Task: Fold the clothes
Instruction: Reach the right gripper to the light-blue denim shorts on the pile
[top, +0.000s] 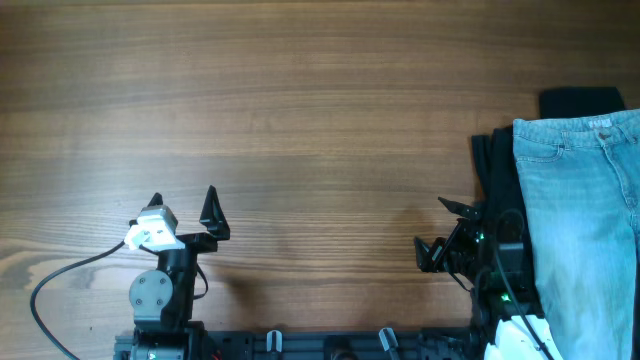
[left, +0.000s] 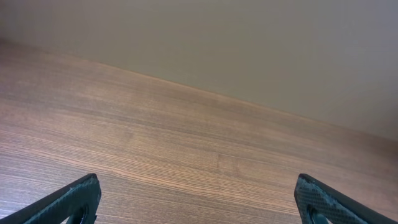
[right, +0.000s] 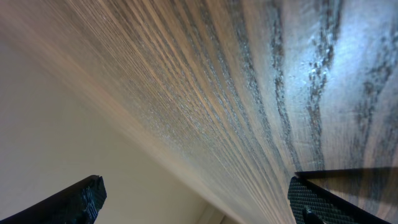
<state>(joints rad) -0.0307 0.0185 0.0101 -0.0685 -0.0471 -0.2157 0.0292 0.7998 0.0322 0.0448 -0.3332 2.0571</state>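
Observation:
The light blue denim shorts lie at the right edge of the table in the overhead view, waistband at the far end, running off the frame. My left gripper is open and empty near the front left, far from the shorts. My right gripper is open and empty just left of the shorts, pointing left. The left wrist view shows only bare wood between my open left fingers. The right wrist view shows wood grain and a wall between my open right fingers.
Black garments lie under and beside the shorts, with another dark piece at the far right. The wooden table spreads out to the left. A cable loops at the front left.

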